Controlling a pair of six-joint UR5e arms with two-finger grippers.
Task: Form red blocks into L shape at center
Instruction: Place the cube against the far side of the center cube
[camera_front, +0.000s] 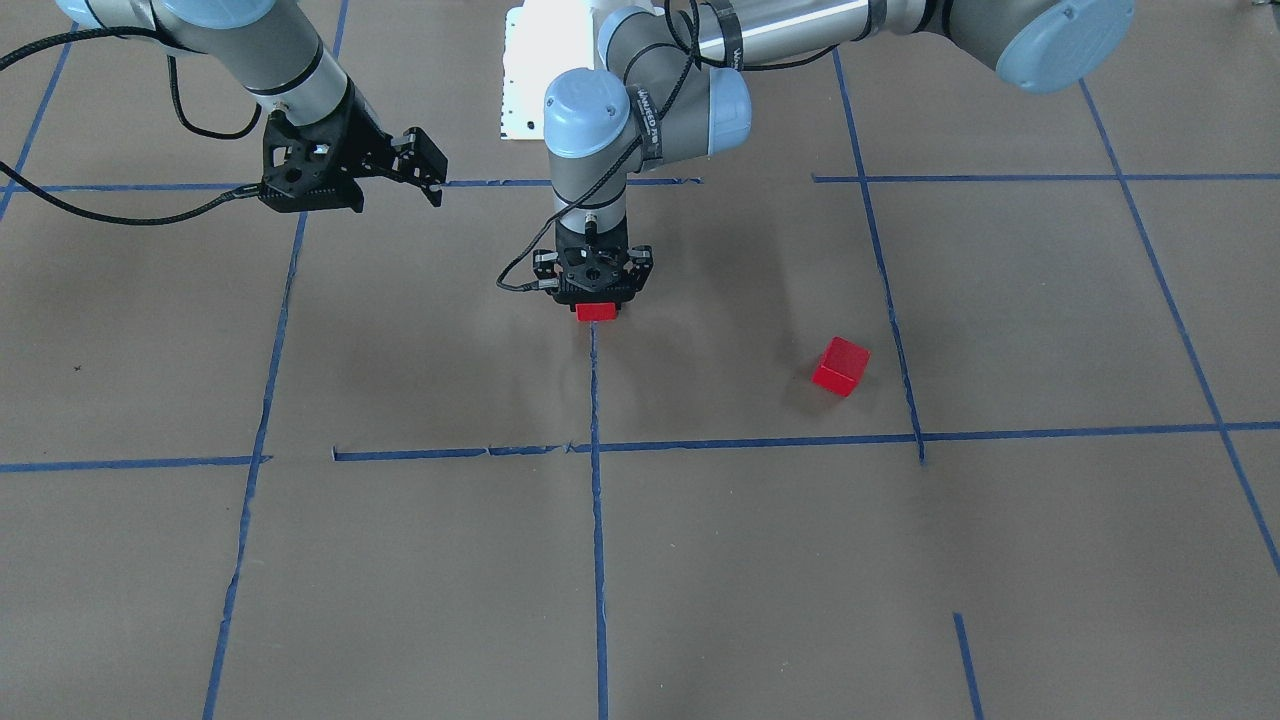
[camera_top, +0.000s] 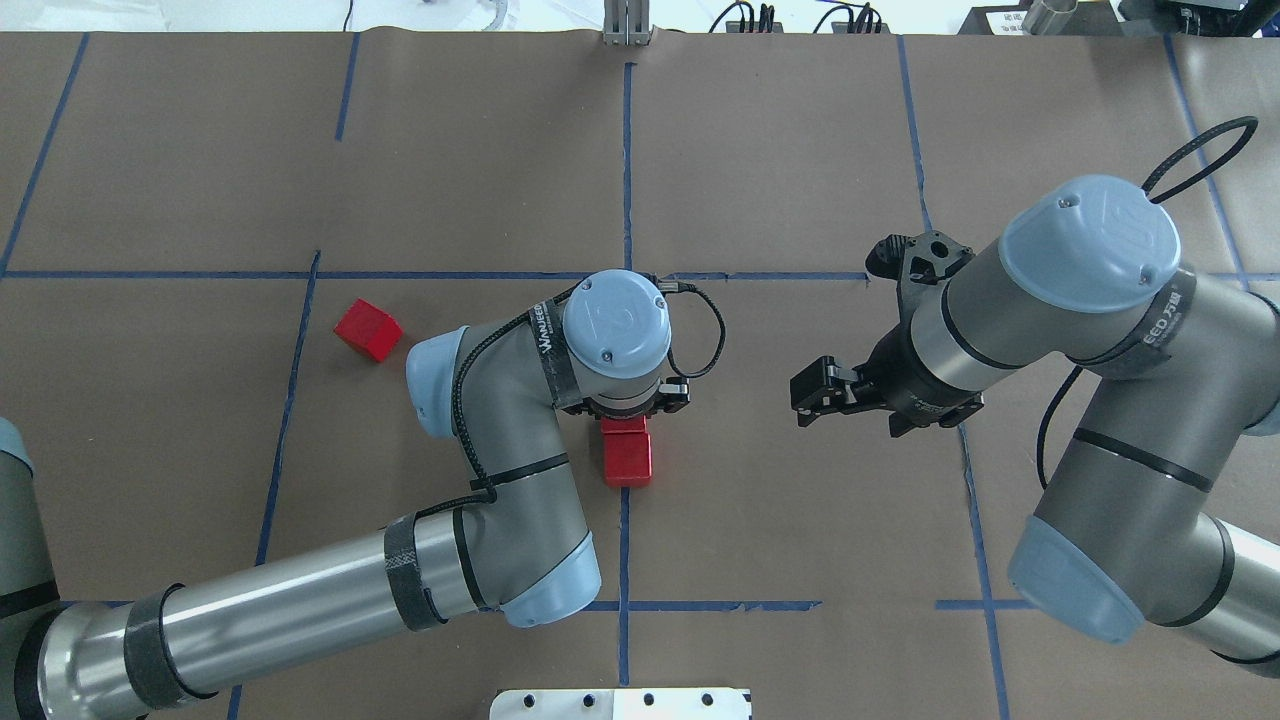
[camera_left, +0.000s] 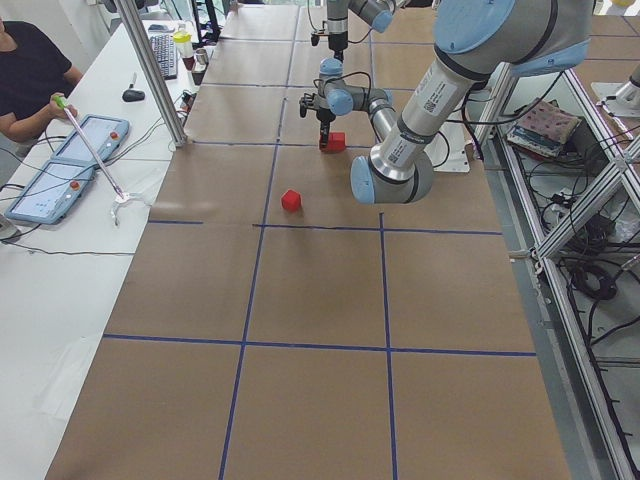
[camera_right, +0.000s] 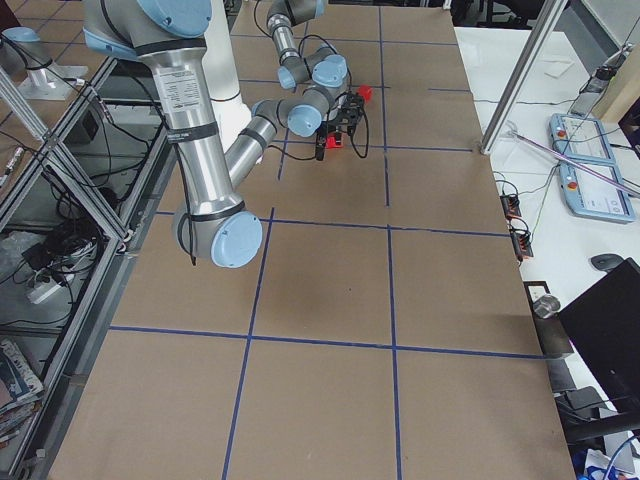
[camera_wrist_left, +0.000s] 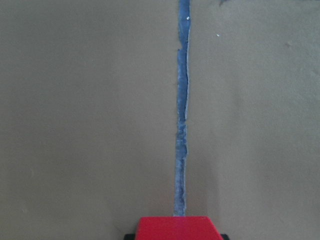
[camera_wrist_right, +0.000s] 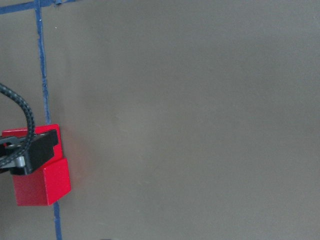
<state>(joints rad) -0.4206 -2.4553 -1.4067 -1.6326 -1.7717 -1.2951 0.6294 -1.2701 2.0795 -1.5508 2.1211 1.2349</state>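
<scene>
My left gripper (camera_top: 626, 408) points straight down at the center, on the blue tape line (camera_top: 624, 540). It is shut on a red block (camera_wrist_left: 180, 228), low at the paper. A second red block (camera_top: 628, 462) lies right against it on the robot's side; both show in the right wrist view (camera_wrist_right: 44, 186). The held block's front face shows below the gripper in the front view (camera_front: 596, 311). A third red block (camera_top: 368, 329) lies loose and turned at an angle, off to my left (camera_front: 841, 366). My right gripper (camera_top: 815, 390) is open and empty, raised to the right of the center (camera_front: 425, 165).
A white base plate (camera_top: 620, 703) sits at the robot's edge of the table. Blue tape grid lines (camera_front: 597, 560) cross the brown paper. An operator (camera_left: 30, 80) sits with tablets at a side table beyond the far edge.
</scene>
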